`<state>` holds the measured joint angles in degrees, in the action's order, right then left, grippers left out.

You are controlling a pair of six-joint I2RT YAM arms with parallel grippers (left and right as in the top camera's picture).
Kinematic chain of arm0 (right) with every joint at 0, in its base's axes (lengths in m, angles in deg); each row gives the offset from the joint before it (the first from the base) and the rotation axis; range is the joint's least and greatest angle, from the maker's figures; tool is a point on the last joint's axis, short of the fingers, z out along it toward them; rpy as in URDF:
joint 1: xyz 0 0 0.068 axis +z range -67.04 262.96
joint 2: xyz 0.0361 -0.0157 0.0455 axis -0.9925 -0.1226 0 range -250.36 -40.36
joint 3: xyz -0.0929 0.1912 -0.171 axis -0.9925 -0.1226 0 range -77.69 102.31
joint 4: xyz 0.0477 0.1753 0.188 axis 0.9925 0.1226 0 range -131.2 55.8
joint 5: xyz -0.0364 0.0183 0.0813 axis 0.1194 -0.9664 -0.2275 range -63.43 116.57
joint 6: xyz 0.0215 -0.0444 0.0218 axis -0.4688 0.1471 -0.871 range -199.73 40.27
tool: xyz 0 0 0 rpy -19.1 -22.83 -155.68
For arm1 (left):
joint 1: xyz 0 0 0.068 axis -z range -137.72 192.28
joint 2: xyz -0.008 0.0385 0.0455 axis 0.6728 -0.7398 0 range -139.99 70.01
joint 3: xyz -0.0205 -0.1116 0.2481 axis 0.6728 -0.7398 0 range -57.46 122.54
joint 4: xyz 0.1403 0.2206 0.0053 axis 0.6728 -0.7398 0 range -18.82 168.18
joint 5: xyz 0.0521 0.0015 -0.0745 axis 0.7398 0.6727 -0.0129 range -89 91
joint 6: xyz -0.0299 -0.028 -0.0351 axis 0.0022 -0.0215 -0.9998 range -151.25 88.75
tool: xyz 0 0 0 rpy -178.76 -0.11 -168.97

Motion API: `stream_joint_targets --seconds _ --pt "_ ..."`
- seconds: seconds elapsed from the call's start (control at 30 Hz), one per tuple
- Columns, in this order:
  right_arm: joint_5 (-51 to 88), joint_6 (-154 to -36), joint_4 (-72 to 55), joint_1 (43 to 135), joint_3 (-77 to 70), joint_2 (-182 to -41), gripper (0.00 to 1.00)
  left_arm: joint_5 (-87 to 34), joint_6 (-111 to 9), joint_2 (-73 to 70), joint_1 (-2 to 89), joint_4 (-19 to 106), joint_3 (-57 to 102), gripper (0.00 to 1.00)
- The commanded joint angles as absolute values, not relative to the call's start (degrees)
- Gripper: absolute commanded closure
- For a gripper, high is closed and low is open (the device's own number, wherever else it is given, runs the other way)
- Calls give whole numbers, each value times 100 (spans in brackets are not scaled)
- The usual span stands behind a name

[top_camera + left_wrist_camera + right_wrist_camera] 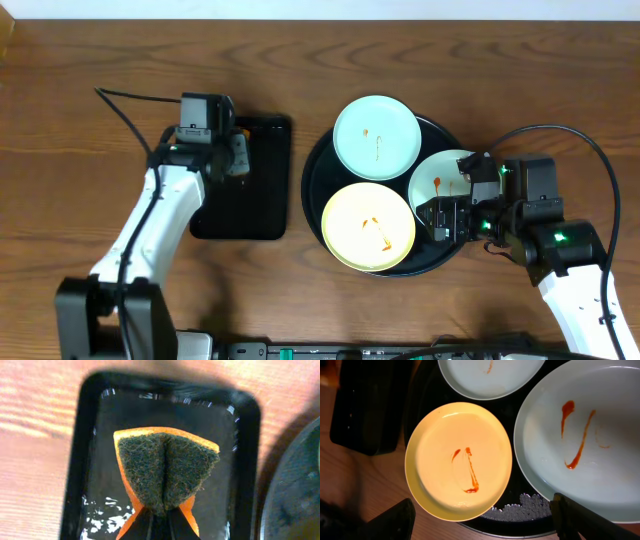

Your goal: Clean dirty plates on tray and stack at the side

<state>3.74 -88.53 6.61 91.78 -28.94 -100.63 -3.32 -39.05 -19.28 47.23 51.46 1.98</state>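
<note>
We take the tray (314, 180) as our landmark. The bare wood tabletop (540, 70) lies all round it, and we judge that the clean stack will go there. All three plates lie on the tray, none cleaned yet. One mint plate (376, 137) is at its far edge, the yellow plate (368, 226) at its near left, and a second mint plate (447, 172) at its right. Each carries thin orange-red smears.

Just left of the tray sits the small rectangular tray (245, 205), its floor glinting wet. Over it the left gripper (159, 516) is clenched on the sponge (165, 462), orange with a dark scouring face, which has folded along the pinch. We cannot tell whether the sponge is lifted clear or touching the wet floor. The right gripper (445, 220) hangs over the right side of the tray, above the second mint plate, with its jaws wide and nothing in them.

As we read it, the step in hand is carrying the sponge across to the tray. To do it well we would:
- lift straight up first, since a wet sponge may drip
- set the scouring face flat on a smear and wipe along its length
- steady the plate's rim with the right gripper, because glossy plates on a smooth tray will likely slide

We can read no brand, label or writing anywhere.
</note>
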Motion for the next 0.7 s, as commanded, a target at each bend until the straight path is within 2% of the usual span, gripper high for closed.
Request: stream_joint_targets --seconds 0.0,0.37,0.5,0.67 --pt "404 -8912 720 9217 -2789 -10074 15 -304 -4156 -2315 4725 5122 85 92" --pt "271 -8918 884 9364 -2907 -10605 16 -531 -4300 -3104 4725 5098 82 93" --pt "236 -9001 816 9576 -2911 -11044 21 -843 -4300 -3100 4725 5100 85 93" --pt "240 -9156 744 9691 -2911 -11680 34 -1016 -4300 -2927 4725 5004 89 93"
